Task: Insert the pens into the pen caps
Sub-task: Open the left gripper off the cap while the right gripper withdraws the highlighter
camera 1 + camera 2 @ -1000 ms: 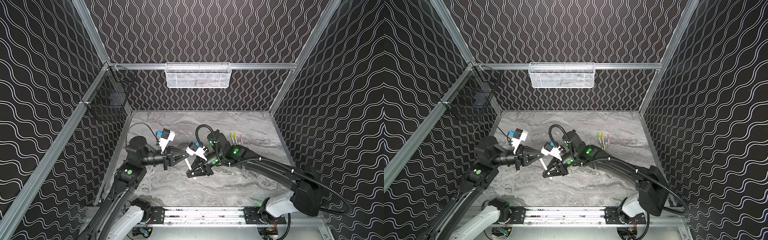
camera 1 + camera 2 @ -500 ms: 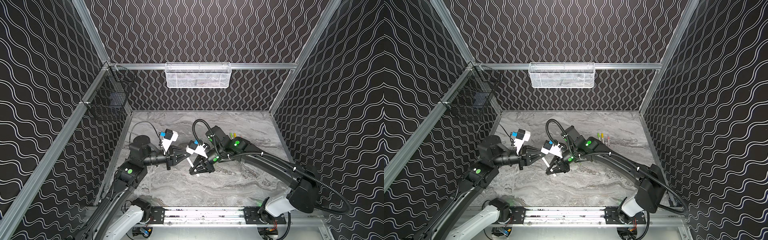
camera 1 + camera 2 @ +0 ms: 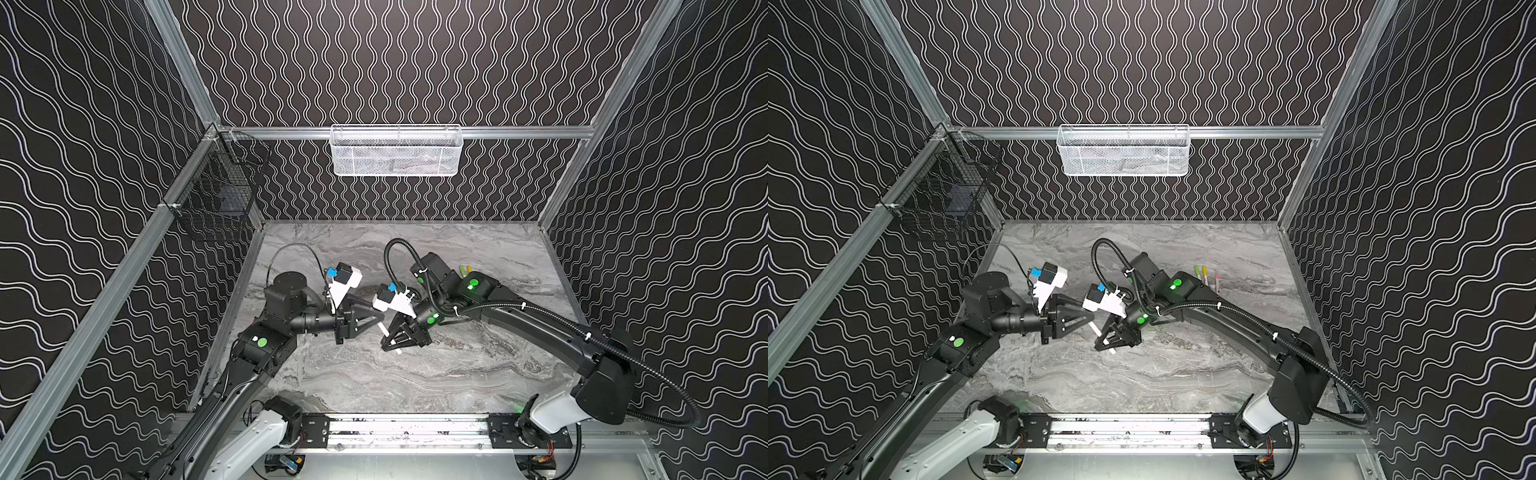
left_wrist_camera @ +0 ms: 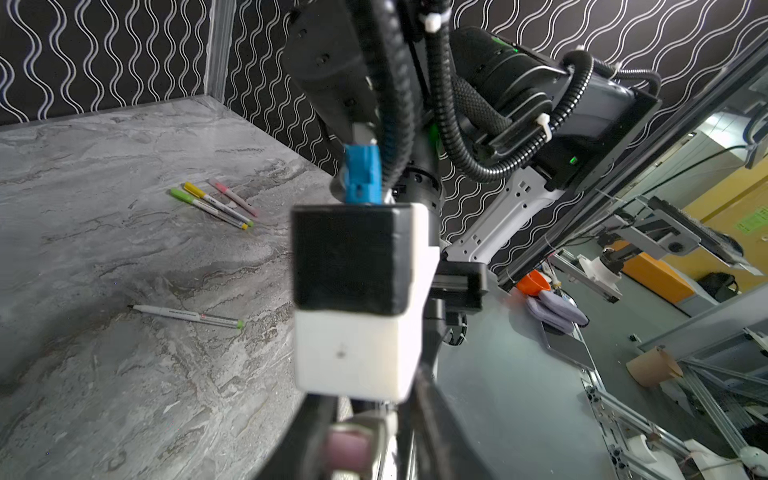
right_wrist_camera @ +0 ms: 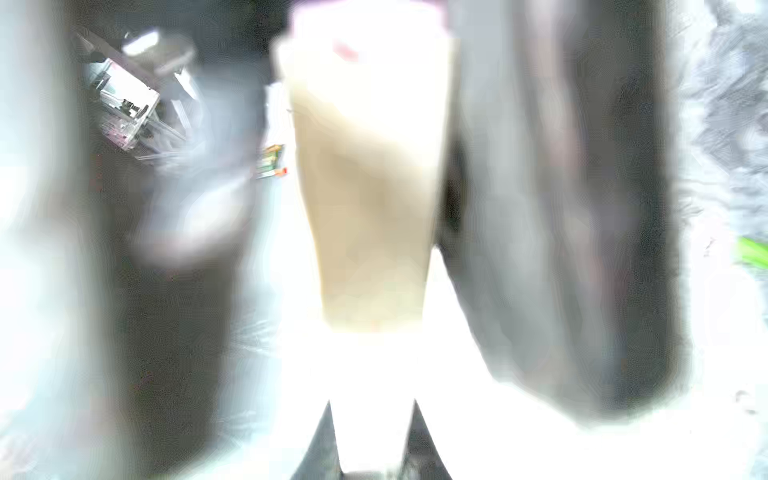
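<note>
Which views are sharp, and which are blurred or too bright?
Both top views are sharp across the marble table; the left wrist view shows the far pens sharp but blurs the near black-and-white box; the right wrist view is overexposed and blurred, the held pen a pale smear.

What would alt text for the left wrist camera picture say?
A blurred black-and-white camera box on the other robot arm fills the middle, with black cables above it. Beyond, on the grey marble table, three white pens capped green, yellow and pink lie side by side and one uncapped white pen with a green end lies apart.
</note>
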You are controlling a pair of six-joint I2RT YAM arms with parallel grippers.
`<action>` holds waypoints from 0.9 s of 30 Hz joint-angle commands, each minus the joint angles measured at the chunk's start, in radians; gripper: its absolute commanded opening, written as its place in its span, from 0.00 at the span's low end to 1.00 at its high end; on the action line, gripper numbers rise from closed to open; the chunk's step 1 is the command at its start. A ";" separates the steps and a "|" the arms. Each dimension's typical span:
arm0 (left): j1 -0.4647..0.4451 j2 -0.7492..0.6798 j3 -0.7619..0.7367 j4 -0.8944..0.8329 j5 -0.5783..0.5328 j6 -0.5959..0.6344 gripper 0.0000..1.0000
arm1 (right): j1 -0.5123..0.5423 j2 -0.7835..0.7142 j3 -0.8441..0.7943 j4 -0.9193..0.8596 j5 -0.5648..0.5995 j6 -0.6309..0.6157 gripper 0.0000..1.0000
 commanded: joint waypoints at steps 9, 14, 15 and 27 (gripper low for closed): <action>0.001 -0.042 0.009 -0.130 0.015 0.016 0.83 | -0.110 -0.016 -0.185 0.314 0.037 0.228 0.00; 0.002 -0.054 0.015 -0.175 -0.057 0.030 0.99 | -0.242 0.007 -0.200 0.275 0.238 0.302 0.00; 0.001 -0.056 0.016 -0.184 -0.072 0.033 0.99 | -0.260 0.014 -0.199 0.258 0.282 0.300 0.00; 0.005 -0.080 0.018 -0.243 -0.117 0.054 0.99 | -0.372 0.218 -0.142 0.164 0.757 0.285 0.00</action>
